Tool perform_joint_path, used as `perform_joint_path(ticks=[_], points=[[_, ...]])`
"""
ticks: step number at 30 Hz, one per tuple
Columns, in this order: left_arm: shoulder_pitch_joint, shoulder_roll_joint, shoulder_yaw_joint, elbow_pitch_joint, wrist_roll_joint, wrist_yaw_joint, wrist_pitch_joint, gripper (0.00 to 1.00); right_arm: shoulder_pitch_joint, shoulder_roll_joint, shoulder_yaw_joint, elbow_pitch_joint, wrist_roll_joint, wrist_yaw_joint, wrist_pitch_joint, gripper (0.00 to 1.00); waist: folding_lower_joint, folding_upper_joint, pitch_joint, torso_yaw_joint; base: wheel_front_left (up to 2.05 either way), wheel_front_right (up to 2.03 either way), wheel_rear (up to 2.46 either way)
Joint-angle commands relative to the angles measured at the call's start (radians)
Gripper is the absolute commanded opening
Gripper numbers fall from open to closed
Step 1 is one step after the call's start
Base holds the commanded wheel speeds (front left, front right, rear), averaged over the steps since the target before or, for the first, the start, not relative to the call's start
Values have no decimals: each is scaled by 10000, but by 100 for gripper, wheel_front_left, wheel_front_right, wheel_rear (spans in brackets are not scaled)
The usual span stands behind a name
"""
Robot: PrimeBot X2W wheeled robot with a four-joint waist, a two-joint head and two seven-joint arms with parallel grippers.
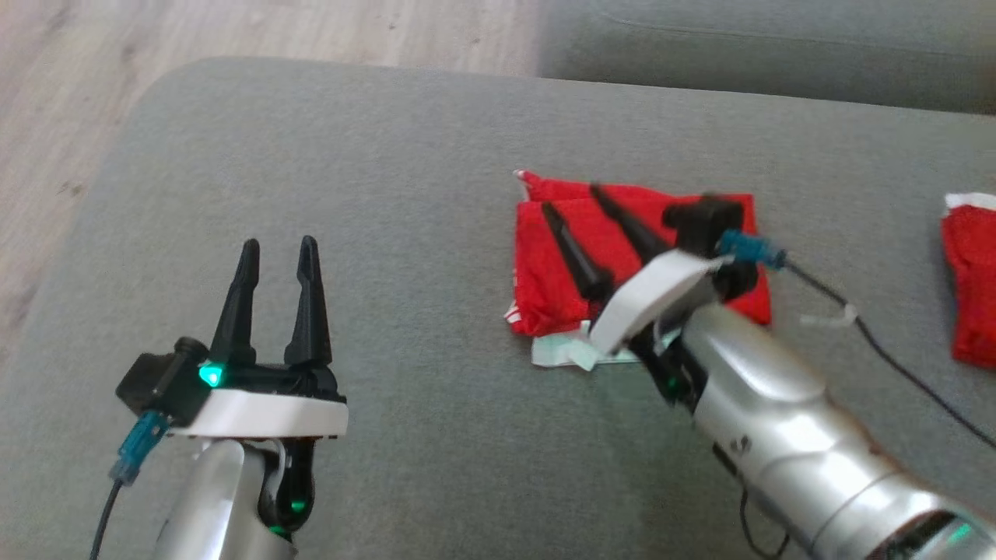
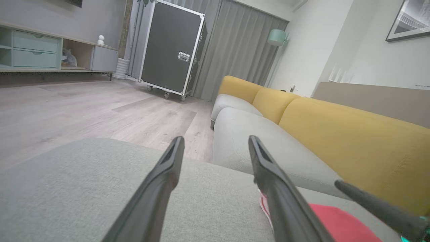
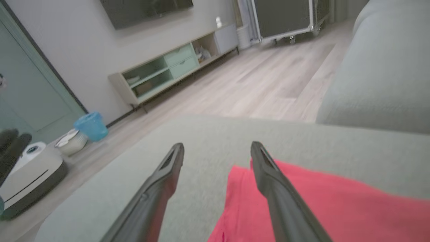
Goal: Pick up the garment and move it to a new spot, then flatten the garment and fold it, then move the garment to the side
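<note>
We are holding our right hand (image 1: 572,198) low over the red garment (image 1: 541,299), its two fingers (image 3: 268,181) spread apart and pinching nothing. In the right wrist view one finger is lying above the red cloth and the other above bare grey fabric. Our left hand (image 1: 280,243) is hanging well apart to the left, also spread, with nothing between its fingers.

The garment is lying as a folded, roughly square bundle on the grey cushion (image 1: 389,155), right of the middle. A pale green-white layer (image 1: 556,354) is peeking out at its near edge. A second red piece (image 1: 969,288) is sitting at the far right edge of the head view, well apart.

We are judging the cloth to be light, soft and limp. It is likely to sag and unfold the moment we are lifting it by one point, and the stacked layers are likely to slide over each other. It is not fragile, so a firm pinch is doing no harm, but the cushion beneath is yielding, so we are expecting the fingertips to sink a little before they are catching fabric.

For moving the bundle aside, we are favouring a grip on a folded edge where every layer is gathered. Ideally each hand is taking one of two opposite edges, so the fold is staying together. A pinch in the flat middle is likely to be catching the top layer alone.
</note>
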Motion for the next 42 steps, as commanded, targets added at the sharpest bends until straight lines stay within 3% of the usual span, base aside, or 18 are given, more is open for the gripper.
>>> perform_joint_path(ticks=[1,6,12,20,31,38,42], points=[[-312,163,379,-368,23,-57,-51,100,-460,187,-156,-255,-168,-7,-149,100,0,-1,-106,-310,0,0,0],[-238,163,561,-560,79,-57,-51,100,-599,178,-2491,-494,-2281,-7,-173,100,0,-1,-180,-945,0,0,0],[-142,123,730,-692,155,-57,-51,100,730,-25,-5284,-1952,-5008,-7,-175,100,0,-1,-183,-1551,0,0,0],[103,36,1135,-734,253,-57,-51,100,2853,140,-7148,-4076,-6906,-7,-176,100,0,-1,-157,-2205,0,0,0],[209,-67,1269,-588,384,-58,-51,100,4242,184,-7126,-5255,-6602,-7,-177,100,0,-1,139,-2491,0,0,0],[-100,-78,1057,-620,365,-58,-51,100,3932,185,-7061,-5220,-6737,-7,-177,100,0,-1,474,-2238,0,0,0],[-278,-49,844,-544,331,-58,-51,100,3481,186,-7138,-4563,-6876,-7,-122,100,0,-1,756,-1908,0,0,0]])
